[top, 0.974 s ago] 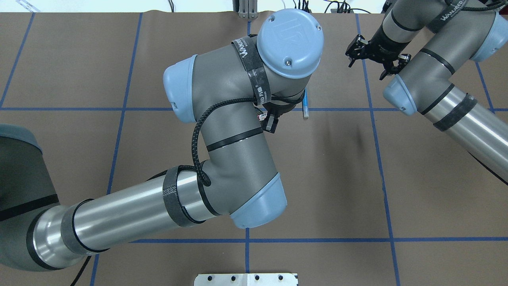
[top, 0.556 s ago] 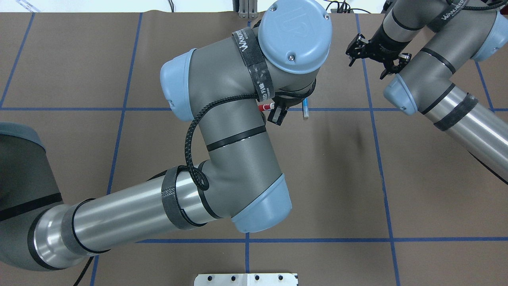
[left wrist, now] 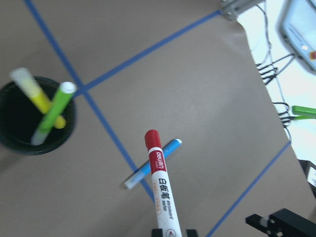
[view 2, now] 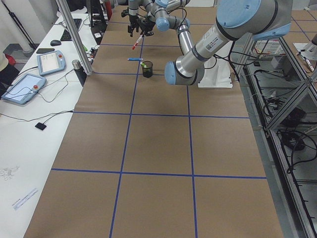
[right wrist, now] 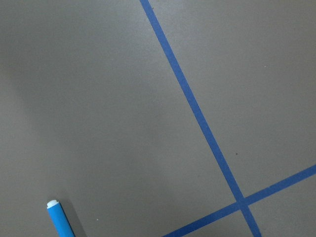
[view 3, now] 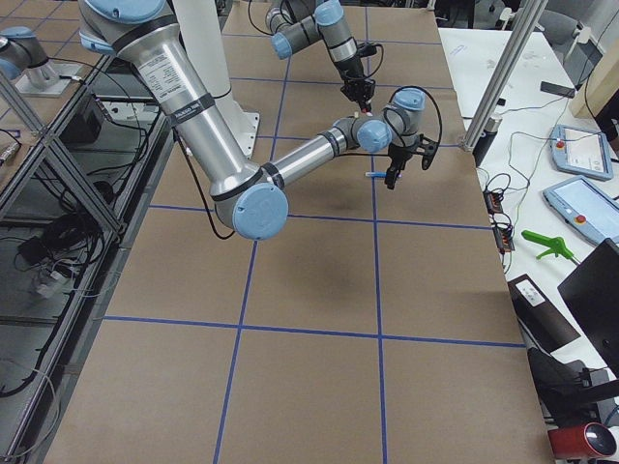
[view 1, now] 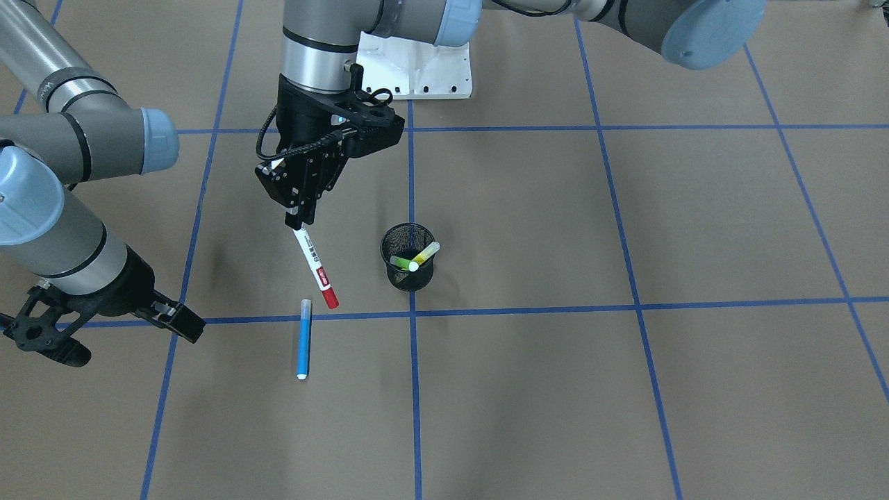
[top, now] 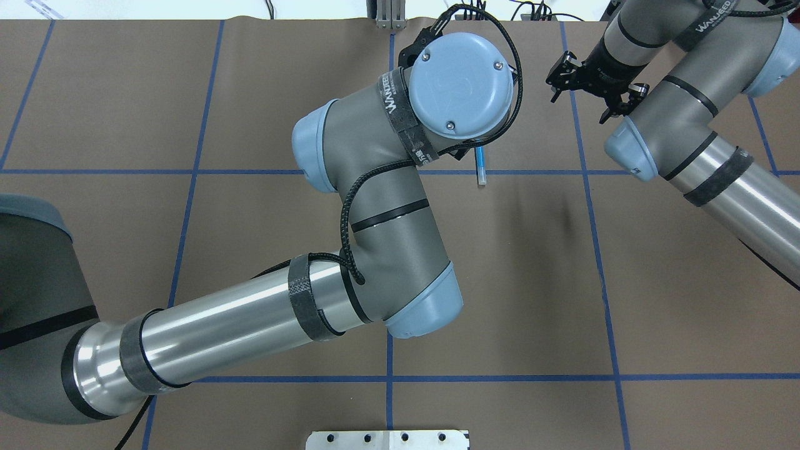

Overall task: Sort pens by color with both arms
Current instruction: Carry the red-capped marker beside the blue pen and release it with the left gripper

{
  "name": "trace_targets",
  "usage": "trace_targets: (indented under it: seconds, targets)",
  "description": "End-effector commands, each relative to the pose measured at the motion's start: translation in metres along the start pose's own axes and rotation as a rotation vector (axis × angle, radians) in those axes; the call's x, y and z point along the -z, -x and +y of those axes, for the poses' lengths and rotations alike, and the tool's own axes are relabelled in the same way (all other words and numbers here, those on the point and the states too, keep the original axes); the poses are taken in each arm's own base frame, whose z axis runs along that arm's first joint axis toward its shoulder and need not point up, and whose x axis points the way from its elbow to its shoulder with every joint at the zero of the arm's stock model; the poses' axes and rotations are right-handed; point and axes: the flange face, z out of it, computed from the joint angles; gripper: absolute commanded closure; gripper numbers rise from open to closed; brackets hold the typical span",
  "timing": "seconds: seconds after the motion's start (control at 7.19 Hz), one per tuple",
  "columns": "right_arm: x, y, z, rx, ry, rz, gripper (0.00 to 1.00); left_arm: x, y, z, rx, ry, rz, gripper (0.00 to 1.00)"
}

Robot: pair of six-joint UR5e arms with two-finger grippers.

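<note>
Front-facing view: right gripper (view 1: 164,319) hangs spread, empty, near the blue pen (view 1: 303,338) on the table (view 1: 625,208), probably its pick; left gripper (view 1: 299,223) clamps the red-capped pen (view 1: 316,267) by its tail, cap down, for carrying; green pen (view 1: 399,262) and yellow pen (view 1: 425,255) lean in the mesh cup (view 1: 397,279).

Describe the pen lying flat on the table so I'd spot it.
Find the black mesh cup mid-table. Beside it, near the tip of the red-capped white pen held by the left gripper, the blue pen lies flat across a tape line. It alone is blue all over, neither held nor in the cup.
</note>
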Motion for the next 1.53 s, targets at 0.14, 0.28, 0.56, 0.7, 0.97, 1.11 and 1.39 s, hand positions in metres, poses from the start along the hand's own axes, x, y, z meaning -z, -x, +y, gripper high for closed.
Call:
trace_targets:
  seconds: [0.14,0.28,0.56,0.7,0.97,1.11,1.39]
  targets:
    - [-0.001,0.000,0.000,0.001,-0.002,0.000,0.01,-0.046,0.004,-0.009,-0.086,-0.045,0.141,1.00]
    - [0.000,0.001,0.001,0.003,-0.002,-0.002,0.01,-0.064,0.010,-0.016,-0.089,-0.071,0.174,1.00]
    - [0.000,0.001,0.001,0.003,-0.002,-0.002,0.01,-0.091,0.044,-0.036,-0.129,-0.114,0.194,1.00]
    - [0.001,0.003,0.002,0.006,-0.004,-0.004,0.01,-0.106,0.054,-0.040,-0.144,-0.151,0.183,1.00]
    - [0.000,0.002,0.002,-0.001,-0.003,-0.003,0.01,-0.127,0.080,-0.019,-0.216,-0.180,0.191,1.00]
    - [0.000,0.002,0.002,-0.003,-0.003,-0.006,0.01,-0.129,0.086,-0.009,-0.229,-0.187,0.197,1.00]
    - [0.005,0.004,0.004,-0.006,-0.005,-0.014,0.01,-0.140,0.101,0.002,-0.300,-0.215,0.176,1.00]
